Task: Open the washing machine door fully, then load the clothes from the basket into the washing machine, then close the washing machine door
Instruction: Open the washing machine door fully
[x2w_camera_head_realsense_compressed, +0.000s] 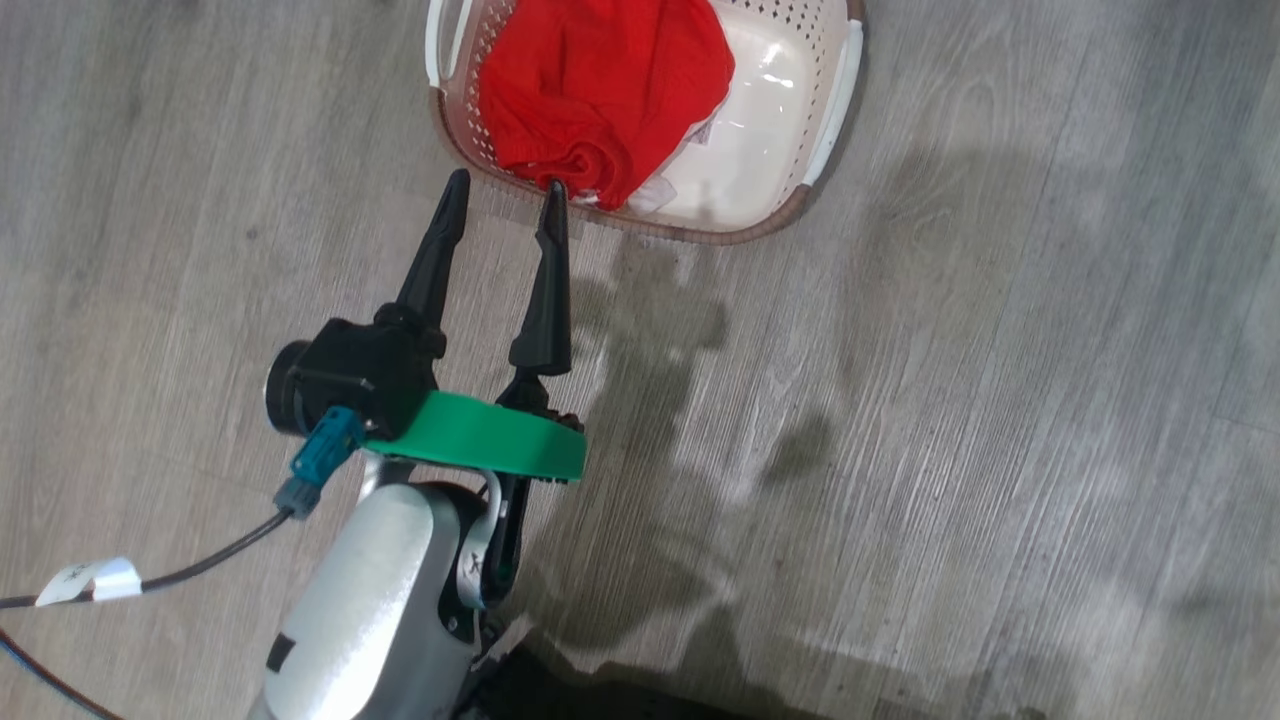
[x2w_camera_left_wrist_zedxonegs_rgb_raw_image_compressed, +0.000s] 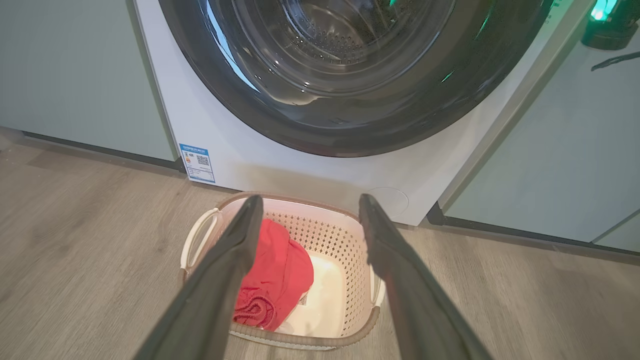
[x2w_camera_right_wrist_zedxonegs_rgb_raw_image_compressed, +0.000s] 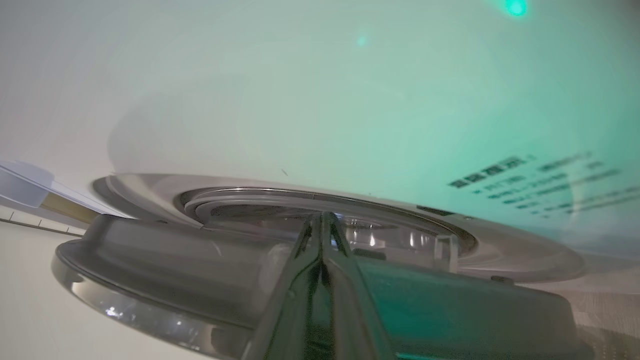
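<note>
Grey wood floor (x2w_camera_head_realsense_compressed: 950, 400), pale teal cabinets (x2w_camera_left_wrist_zedxonegs_rgb_raw_image_compressed: 75, 75)

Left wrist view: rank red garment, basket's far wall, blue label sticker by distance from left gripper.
1. Bright red fabric garment: basket's left half.
2. Cream perforated plastic basket's far wall: behind it.
3. Blue label sticker: white washing machine's lower left.

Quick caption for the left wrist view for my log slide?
Left gripper, jaws open, pointing at the perforated basket holding a red garment, before the white washing machine.

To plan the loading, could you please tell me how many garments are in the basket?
1: a red garment in the basket's left half; others could be hidden beneath it.
</note>
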